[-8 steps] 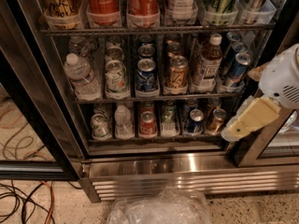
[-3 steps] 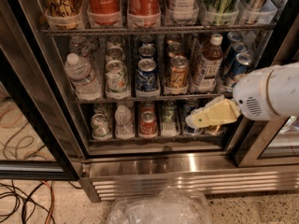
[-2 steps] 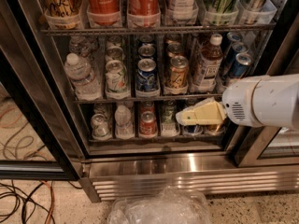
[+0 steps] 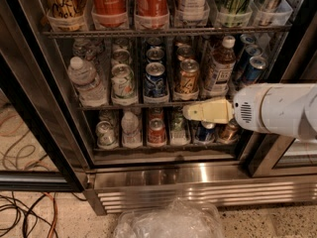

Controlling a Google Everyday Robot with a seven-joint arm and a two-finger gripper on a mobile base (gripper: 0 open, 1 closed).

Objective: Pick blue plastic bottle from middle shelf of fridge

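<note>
The blue plastic bottle (image 4: 219, 67) stands upright at the right of the middle shelf (image 4: 148, 103) of the fridge (image 4: 163, 175). It has a white cap, dark amber liquid and a white label with blue print. My gripper (image 4: 194, 112) is cream-coloured and points left on the white arm (image 4: 277, 114). It hovers in front of the shelf's front edge, just below and a little left of the bottle, and holds nothing.
Beside the bottle stand a bronze can (image 4: 187, 78), a blue can (image 4: 155, 79), a pale can (image 4: 122, 82) and a clear water bottle (image 4: 85, 81). Blue cans (image 4: 253, 68) lean at far right. Red cola cans (image 4: 108, 4) stand above, small cans below. A plastic bag (image 4: 168, 221) and cables (image 4: 27, 212) lie on the floor.
My arm has swung in from the right. The gripper has moved left and slightly down, to the front edge of the middle shelf under the bottle.
</note>
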